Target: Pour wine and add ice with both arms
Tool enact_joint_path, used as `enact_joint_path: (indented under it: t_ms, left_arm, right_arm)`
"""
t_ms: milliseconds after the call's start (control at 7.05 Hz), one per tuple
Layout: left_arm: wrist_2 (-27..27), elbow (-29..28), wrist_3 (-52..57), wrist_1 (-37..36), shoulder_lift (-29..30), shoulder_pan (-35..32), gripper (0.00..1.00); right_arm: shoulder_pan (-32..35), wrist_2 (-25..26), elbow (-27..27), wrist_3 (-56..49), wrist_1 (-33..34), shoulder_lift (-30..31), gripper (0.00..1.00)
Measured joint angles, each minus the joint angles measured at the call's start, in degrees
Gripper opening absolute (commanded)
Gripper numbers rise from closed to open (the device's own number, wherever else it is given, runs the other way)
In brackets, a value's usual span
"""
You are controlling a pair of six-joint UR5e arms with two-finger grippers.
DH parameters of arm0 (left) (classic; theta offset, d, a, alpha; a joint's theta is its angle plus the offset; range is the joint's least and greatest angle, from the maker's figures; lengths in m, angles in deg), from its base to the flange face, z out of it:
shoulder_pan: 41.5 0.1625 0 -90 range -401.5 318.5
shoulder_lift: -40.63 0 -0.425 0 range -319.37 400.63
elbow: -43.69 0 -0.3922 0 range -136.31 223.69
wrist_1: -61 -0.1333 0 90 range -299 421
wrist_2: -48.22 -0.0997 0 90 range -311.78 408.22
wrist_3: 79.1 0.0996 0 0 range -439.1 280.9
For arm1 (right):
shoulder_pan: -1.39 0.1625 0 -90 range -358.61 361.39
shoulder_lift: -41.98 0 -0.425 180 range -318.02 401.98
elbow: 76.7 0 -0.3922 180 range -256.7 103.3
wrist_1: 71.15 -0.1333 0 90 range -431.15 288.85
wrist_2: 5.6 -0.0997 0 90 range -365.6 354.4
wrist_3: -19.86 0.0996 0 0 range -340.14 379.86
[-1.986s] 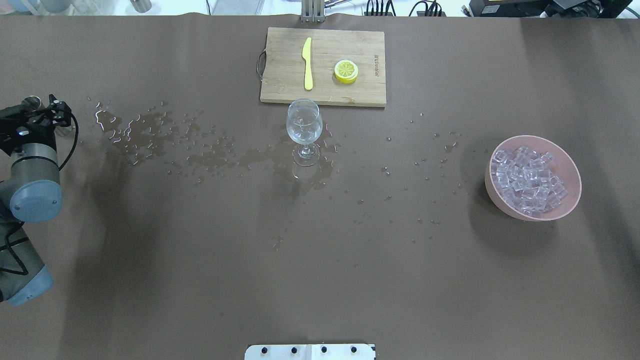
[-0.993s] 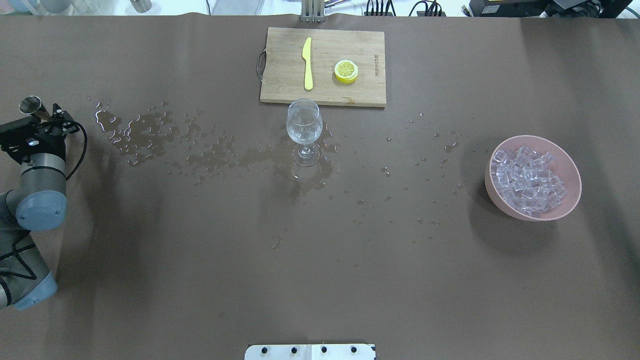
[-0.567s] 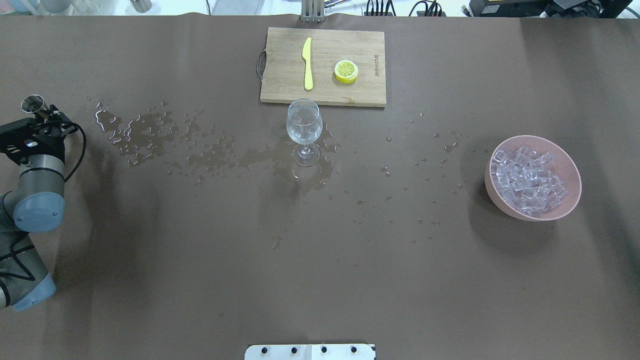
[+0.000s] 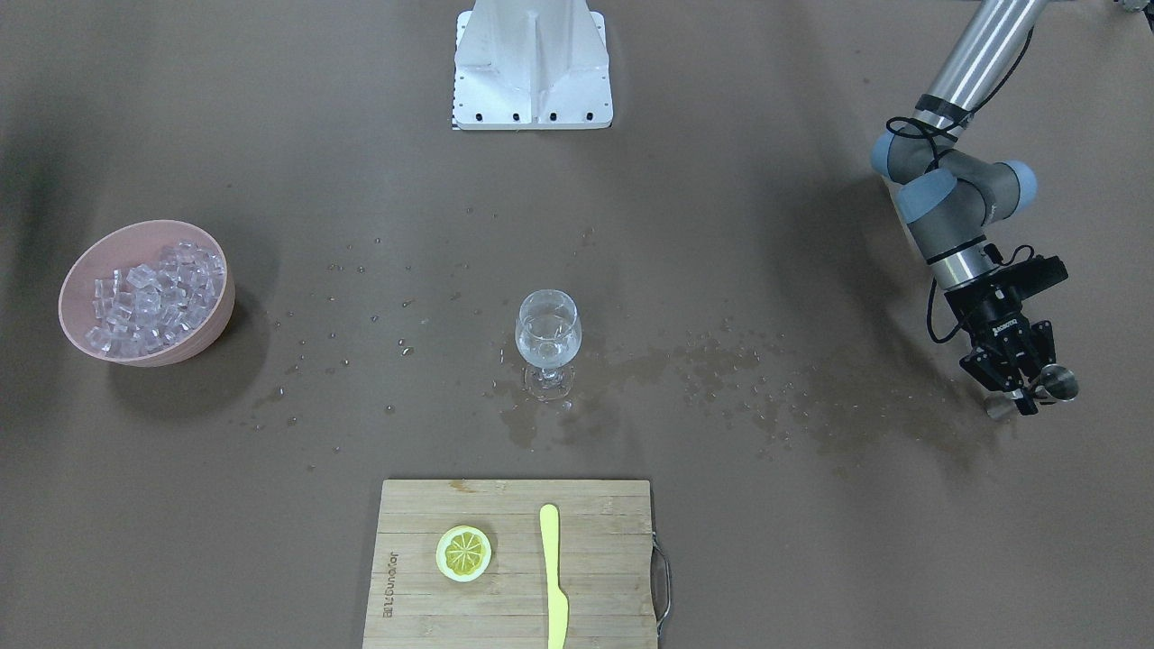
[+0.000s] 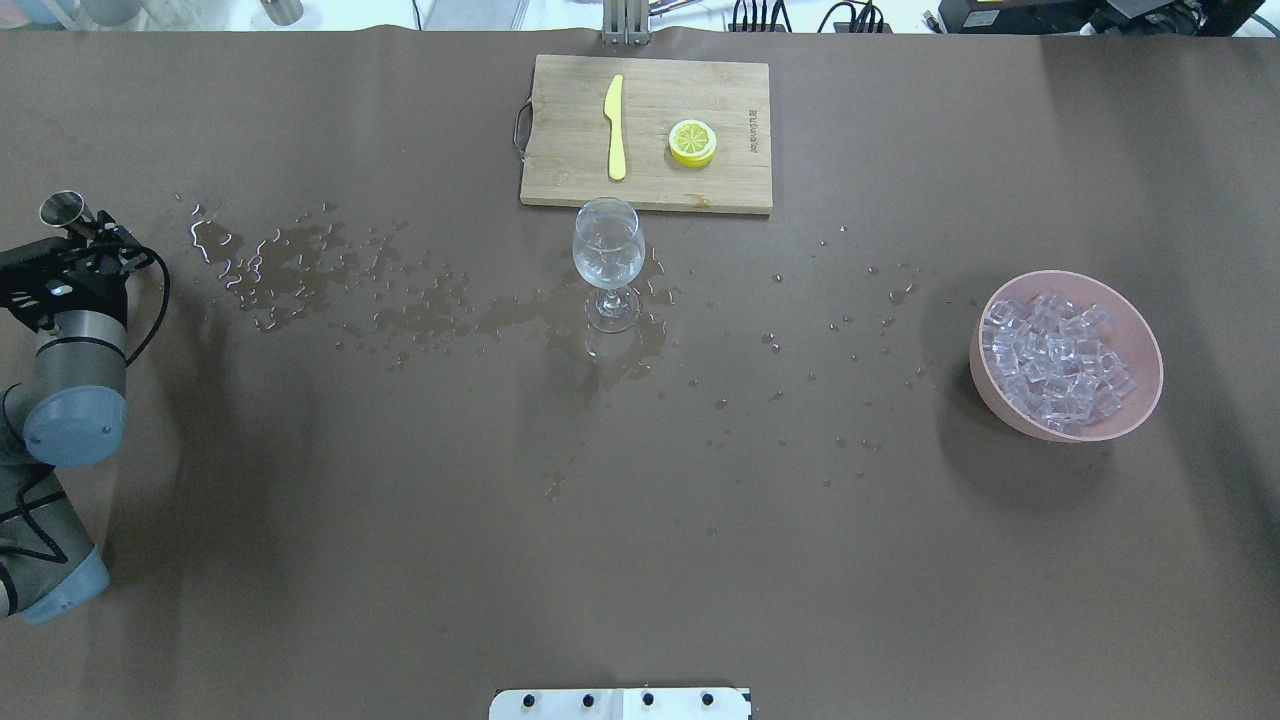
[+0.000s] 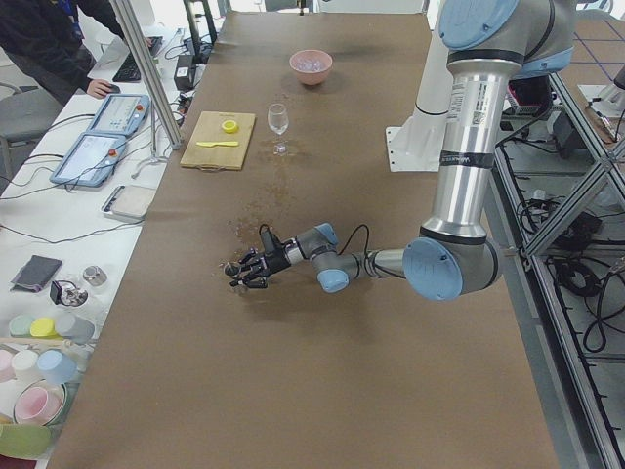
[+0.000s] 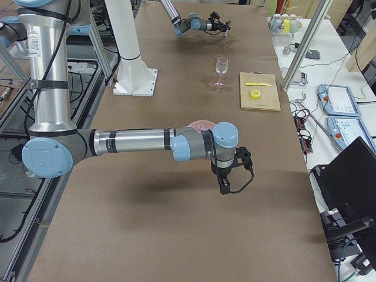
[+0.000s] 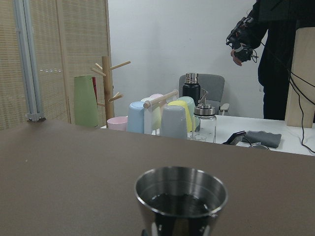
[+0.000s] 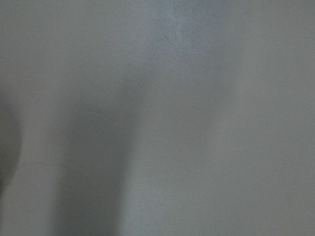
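A clear wine glass (image 5: 608, 245) (image 4: 547, 338) stands mid-table with a small amount of clear wine in its bowl. The ice (image 5: 1055, 360) (image 4: 149, 297) fills a pink bowl (image 5: 1140, 335) at the table's right. My left gripper (image 5: 88, 232) (image 4: 1023, 389) is at the far left edge, shut on the waist of a steel jigger (image 5: 62, 207) (image 4: 1057, 384) (image 8: 180, 196), which it holds about upright. My right gripper (image 7: 225, 188) hangs low over bare table near the pink bowl; I cannot tell whether it is open or shut.
A wooden cutting board (image 5: 560, 150) behind the glass carries a yellow knife (image 5: 615, 125) and a lemon slice (image 5: 692, 142). Spilled water (image 5: 290, 270) streaks the mat from the jigger to the glass, with droplets further right. The white pedestal (image 4: 532, 63) stands at the near edge.
The left wrist shifted slightly down and right, then settled, bringing the jigger's rim fully into view. The glass, bowl and board have not moved.
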Motion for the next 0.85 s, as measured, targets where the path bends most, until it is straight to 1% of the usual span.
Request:
enact_joint_path:
  t_ms: [142,284,426,851]
  left_arm:
    - [0.0,0.1,0.0,0.2,0.0,0.0,0.15]
    - [0.0,0.2,0.1,0.9,-0.1,0.0,0.04]
    - [0.1,0.4,0.2,1.5,-0.1,0.0,0.0]
    - [0.2,2.2,1.2,3.1,-0.2,0.0,0.0]
  right_arm:
    - [0.0,0.0,0.0,0.0,0.0,0.0,1.0]
    - [0.0,0.0,0.0,0.0,0.0,0.0,1.0]
    - [0.0,0.0,0.0,0.0,0.0,-0.1,1.0]
    - [0.0,0.0,0.0,0.1,0.0,-0.1,1.0]
